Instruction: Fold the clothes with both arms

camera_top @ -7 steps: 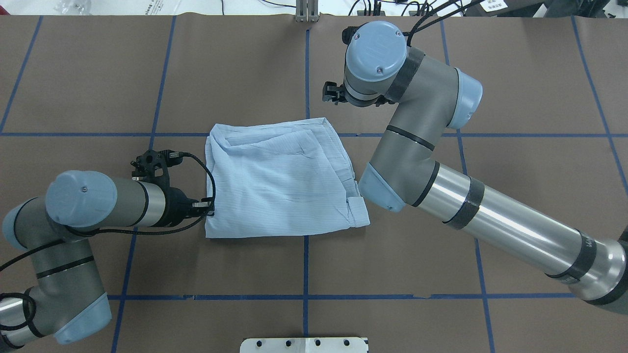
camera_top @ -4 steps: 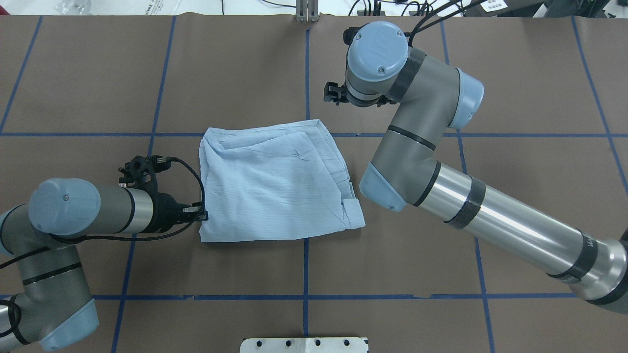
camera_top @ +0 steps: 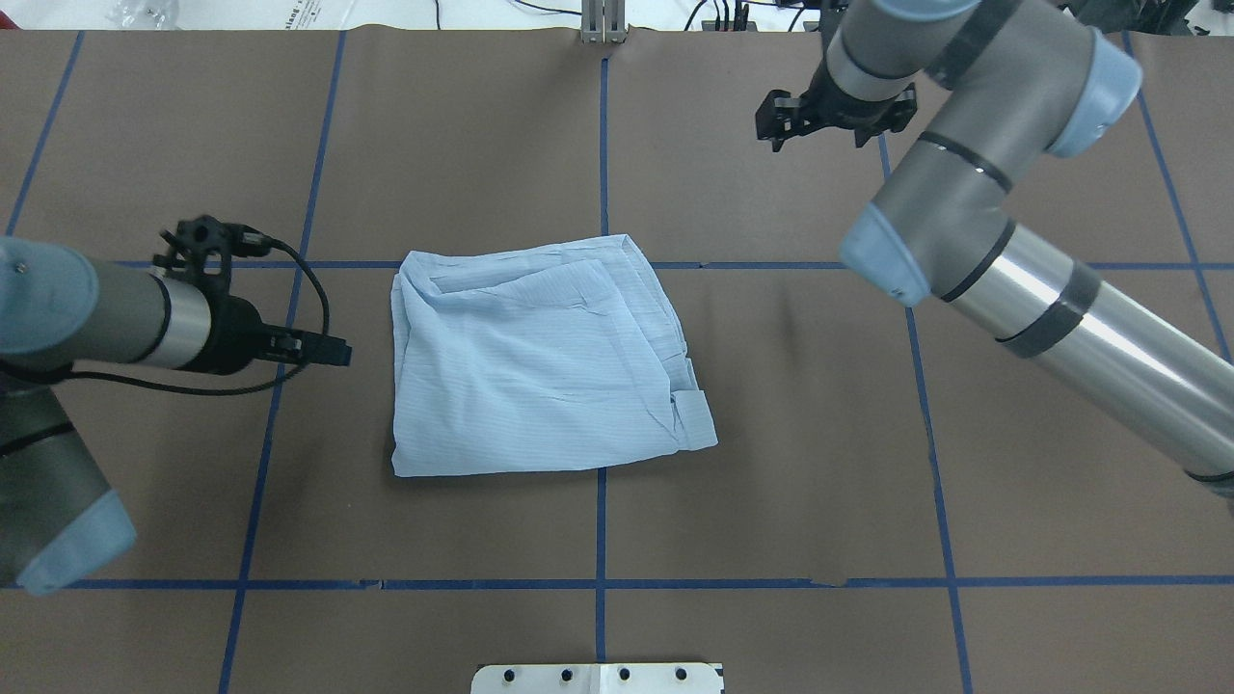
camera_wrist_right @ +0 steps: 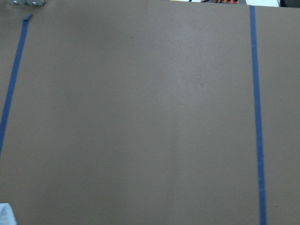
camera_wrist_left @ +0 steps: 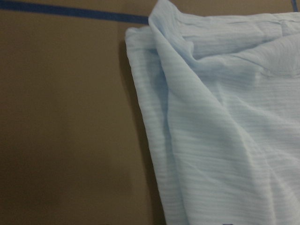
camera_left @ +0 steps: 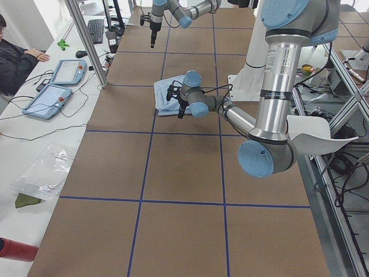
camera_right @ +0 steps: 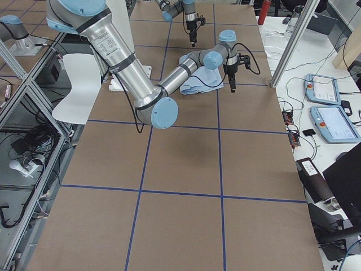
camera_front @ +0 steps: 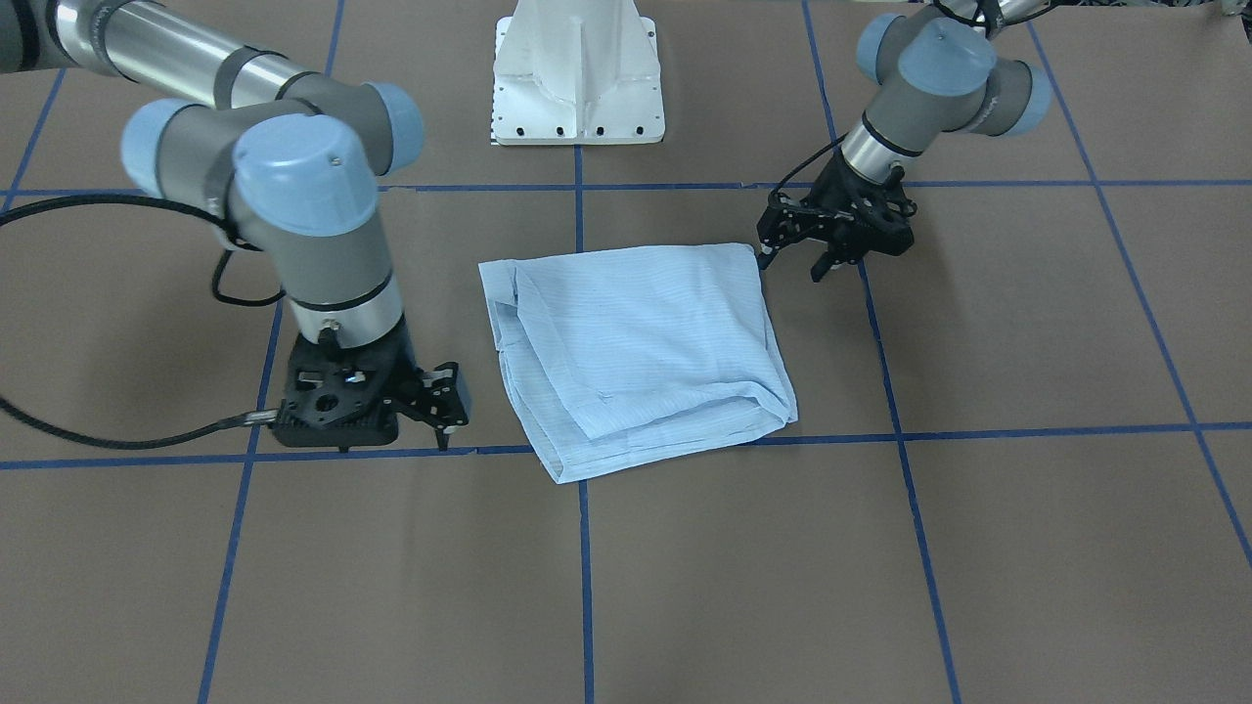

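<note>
we find the shirt [camera_top: 540,376] folded into a rough square, flat on the table [camera_top: 771,501], between the two tools. left tool [camera_front: 790,269] sits just off the shirt's left edge, fingers spread, holding nothing. right tool [camera_front: 448,406] stands off the opposite side, clear of the cloth, fingers also spread.

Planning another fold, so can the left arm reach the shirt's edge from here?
Probably yes: the left claw hangs open beside the shirt, with only bare table between them.
</note>
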Action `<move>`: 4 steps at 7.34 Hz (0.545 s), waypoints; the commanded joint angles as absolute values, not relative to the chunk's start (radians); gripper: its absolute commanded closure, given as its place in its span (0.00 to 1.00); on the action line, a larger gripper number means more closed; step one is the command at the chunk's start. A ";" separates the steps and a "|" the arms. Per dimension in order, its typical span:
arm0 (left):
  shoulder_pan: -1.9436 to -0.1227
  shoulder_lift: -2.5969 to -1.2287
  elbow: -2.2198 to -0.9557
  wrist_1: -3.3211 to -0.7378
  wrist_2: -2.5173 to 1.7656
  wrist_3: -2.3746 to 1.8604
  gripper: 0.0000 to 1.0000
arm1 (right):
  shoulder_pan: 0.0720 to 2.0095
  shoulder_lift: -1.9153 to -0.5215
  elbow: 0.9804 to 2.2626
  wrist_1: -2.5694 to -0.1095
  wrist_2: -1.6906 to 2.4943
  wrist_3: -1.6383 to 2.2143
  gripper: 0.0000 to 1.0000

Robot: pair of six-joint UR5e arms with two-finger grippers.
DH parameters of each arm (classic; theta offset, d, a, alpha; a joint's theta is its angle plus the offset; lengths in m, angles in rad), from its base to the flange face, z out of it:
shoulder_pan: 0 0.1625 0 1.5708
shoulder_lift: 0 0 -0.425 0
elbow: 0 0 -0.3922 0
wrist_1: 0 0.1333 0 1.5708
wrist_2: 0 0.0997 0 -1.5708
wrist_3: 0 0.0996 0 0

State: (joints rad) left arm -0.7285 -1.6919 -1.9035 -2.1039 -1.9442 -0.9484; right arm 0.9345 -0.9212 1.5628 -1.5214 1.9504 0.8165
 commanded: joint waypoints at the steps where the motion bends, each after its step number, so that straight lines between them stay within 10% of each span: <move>1: -0.965 -1.626 -1.966 -1.938 -1.986 -0.522 0.00 | 1.093 -1.100 1.635 -1.522 2.064 0.523 0.00; 4: -1.347 -1.488 -1.933 -1.881 -2.095 0.011 0.00 | 1.292 -1.393 1.752 -1.522 2.193 0.153 0.00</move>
State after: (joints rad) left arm -1.1845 -1.5482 -1.9498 -1.9064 -2.0630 -0.2128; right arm 1.2043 -1.2706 1.7084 -1.5217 2.1454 0.3146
